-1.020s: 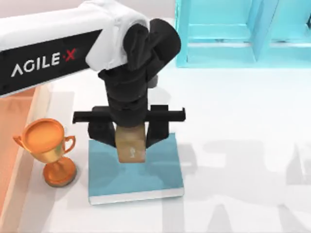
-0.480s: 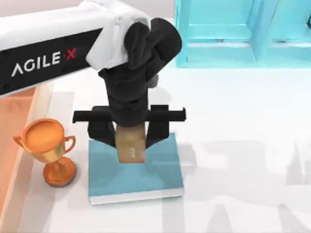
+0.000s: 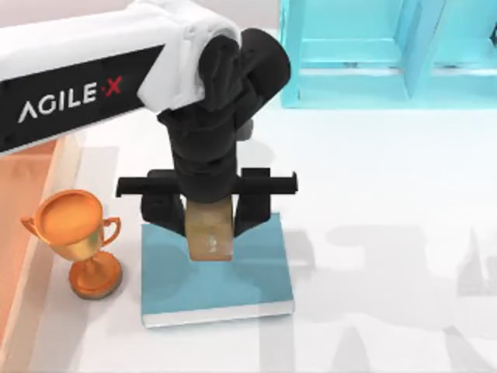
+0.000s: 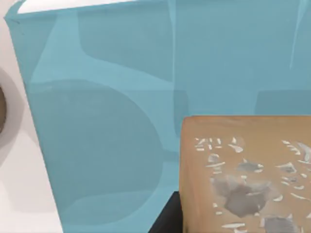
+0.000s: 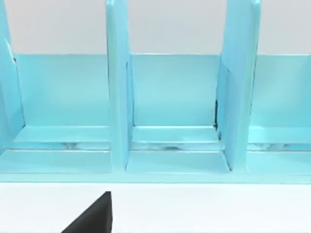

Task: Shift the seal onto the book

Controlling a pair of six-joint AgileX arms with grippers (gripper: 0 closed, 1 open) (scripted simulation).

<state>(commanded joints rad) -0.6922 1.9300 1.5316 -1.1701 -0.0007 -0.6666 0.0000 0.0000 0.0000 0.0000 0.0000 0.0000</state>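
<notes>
The seal (image 3: 210,237) is a tan-brown block with a faint mark on its face. My left gripper (image 3: 208,221) is shut on it, one black finger on each side. The block is over the far part of the book (image 3: 217,284), a flat teal-blue hardcover with white page edges near the table's front left. In the left wrist view the seal (image 4: 245,174) is close up against the book's cover (image 4: 107,107); whether the two touch cannot be told. A dark corner of my right gripper (image 5: 95,217) shows in the right wrist view, facing the shelf.
A shiny orange two-handled trophy (image 3: 78,233) stands just left of the book. A light cyan shelf unit (image 3: 388,54) with upright dividers (image 5: 116,97) runs along the back right. An orange surface (image 3: 19,202) borders the table's left edge.
The seal and my left gripper have sunk very slightly toward the book. Nothing else has moved.
</notes>
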